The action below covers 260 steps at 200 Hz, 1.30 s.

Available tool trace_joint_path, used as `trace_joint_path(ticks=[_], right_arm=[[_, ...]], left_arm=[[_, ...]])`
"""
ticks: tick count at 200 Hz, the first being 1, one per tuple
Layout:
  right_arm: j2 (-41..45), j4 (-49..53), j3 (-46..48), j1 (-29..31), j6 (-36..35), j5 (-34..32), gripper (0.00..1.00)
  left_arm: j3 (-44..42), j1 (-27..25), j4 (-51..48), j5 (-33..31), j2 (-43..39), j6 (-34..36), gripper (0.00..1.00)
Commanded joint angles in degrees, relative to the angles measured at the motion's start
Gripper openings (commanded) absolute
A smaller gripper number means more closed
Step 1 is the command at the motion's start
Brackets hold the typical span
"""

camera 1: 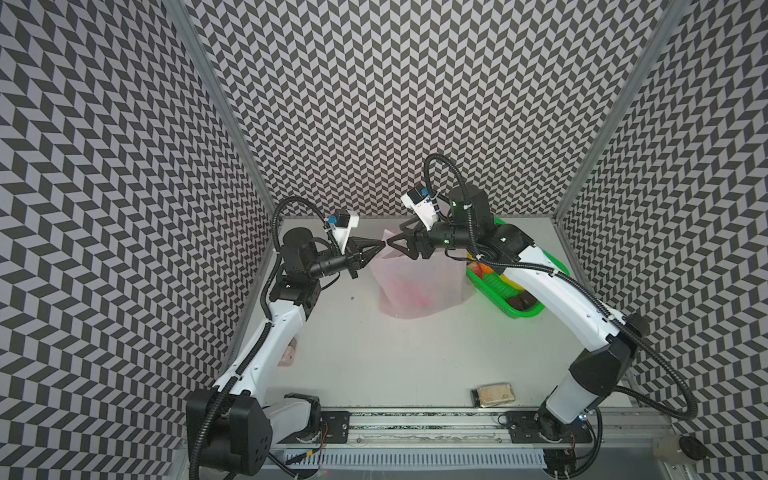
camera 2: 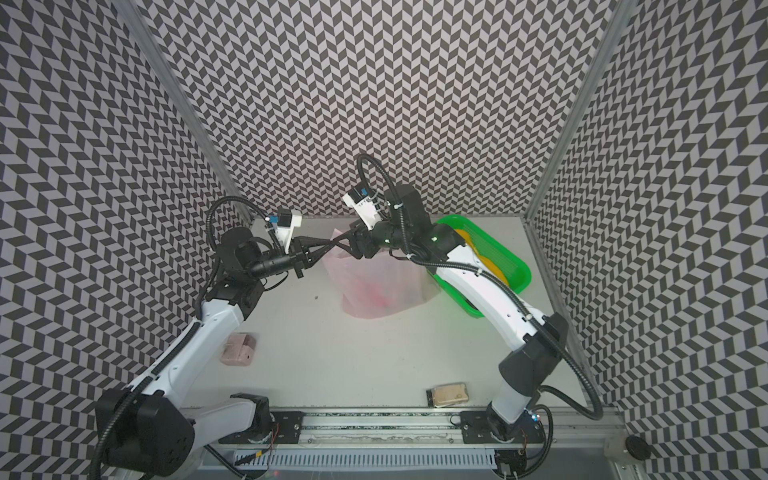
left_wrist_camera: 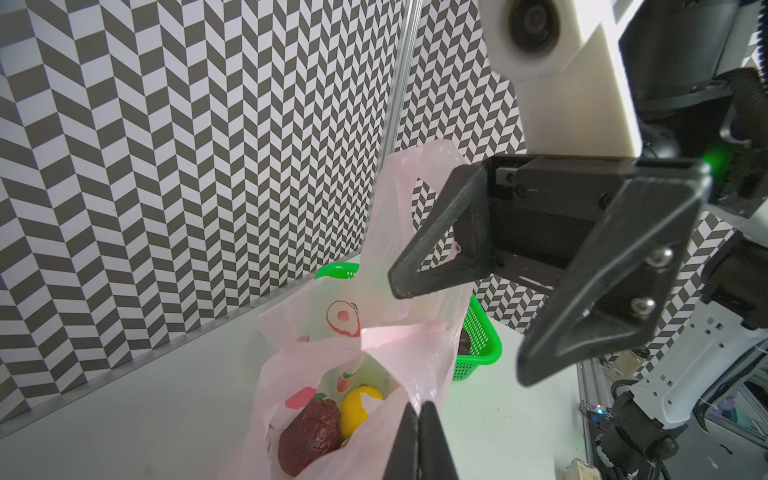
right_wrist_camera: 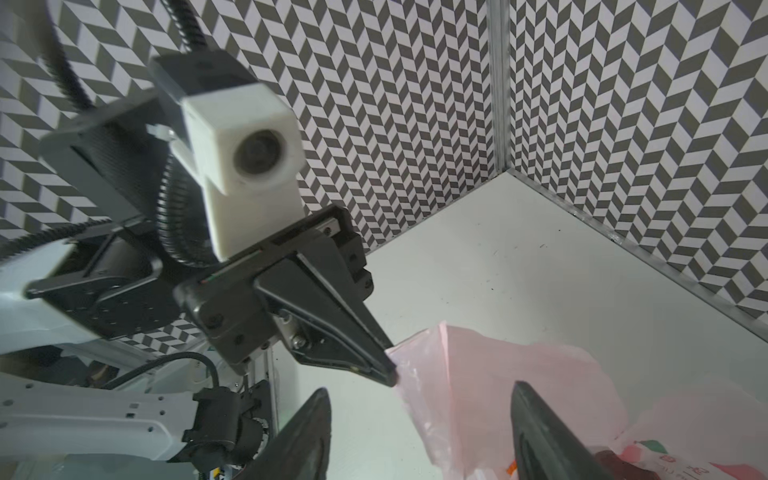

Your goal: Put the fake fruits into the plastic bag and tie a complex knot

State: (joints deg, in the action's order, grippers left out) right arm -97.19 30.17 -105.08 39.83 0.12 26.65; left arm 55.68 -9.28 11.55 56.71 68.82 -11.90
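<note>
Your plastic bag (camera 1: pixel 415 286) sits mid-back on the table (camera 1: pixel 374 357), dark brown fruit (left_wrist_camera: pixel 311 432) and lemon (left_wrist_camera: pixel 357 409) inside, left gripper (right_wrist_camera: pixel 386 370) clamped on its edge, right gripper (left_wrist_camera: pixel 459 330) gaping by the free handle (left_wrist_camera: pixel 395 183), so I'd say tying prep: pinch that handle next, though the green basket (camera 1: pixel 527 316) isn't empty.

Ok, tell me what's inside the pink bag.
Through the plastic bag's open mouth, the left wrist view shows a dark brown fruit beside a yellow fruit. Anything deeper is covered by the pink film; both top views show only a reddish blur.
</note>
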Motion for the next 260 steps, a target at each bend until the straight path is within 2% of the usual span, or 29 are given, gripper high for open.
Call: trace_joint_path(ticks=[1, 20, 86, 109, 140, 178, 198, 213, 234, 260], right_arm=[[-0.4, -0.1, -2.5, 0.1, -3.9, -1.5, 0.66], [-0.7, -0.3, -2.0, 0.1, -3.7, 0.4, 0.66], [-1.8, 0.1, -0.7, 0.1, -3.7, 0.2, 0.56], [-2.5, 0.3, -0.8, 0.1, -3.7, 0.4, 0.55], [-3.2, 0.3, -1.1, 0.1, -3.7, 0.4, 0.45], [-3.0, 0.4, -2.2, 0.1, -3.7, 1.2, 0.15], [-2.1, -0.6, -2.9, 0.1, -3.6, 2.1, 0.05], [-1.2, -1.3, -3.2, 0.1, -3.8, 3.1, 0.0], [0.5, -2.1, -3.3, 0.1, -5.1, 4.1, 0.0], [2.2, -2.6, -3.1, -0.1, -6.9, 4.2, 0.0]], left_arm=[[-0.5, -0.3, 1.5, 0.1, -1.1, -0.2, 0.0], [-0.5, -0.3, 1.4, 0.2, -0.9, -0.1, 0.0], [-0.7, -0.3, 0.8, -0.2, -0.9, 0.1, 0.0], [-0.8, -0.3, 0.6, -0.2, -0.9, 0.1, 0.0], [-0.9, -0.3, 0.5, -0.3, -1.0, 0.3, 0.0], [-0.9, -0.3, 0.1, -0.4, -0.7, 0.7, 0.0], [-0.9, -0.3, 0.1, -0.5, -0.6, 0.5, 0.0], [-0.8, -0.4, 0.0, -0.5, -0.3, 0.1, 0.0], [0.1, -0.4, 0.2, 0.3, -0.3, -0.7, 0.0], [2.2, 0.4, -1.0, 1.3, -1.4, -1.1, 0.13]])
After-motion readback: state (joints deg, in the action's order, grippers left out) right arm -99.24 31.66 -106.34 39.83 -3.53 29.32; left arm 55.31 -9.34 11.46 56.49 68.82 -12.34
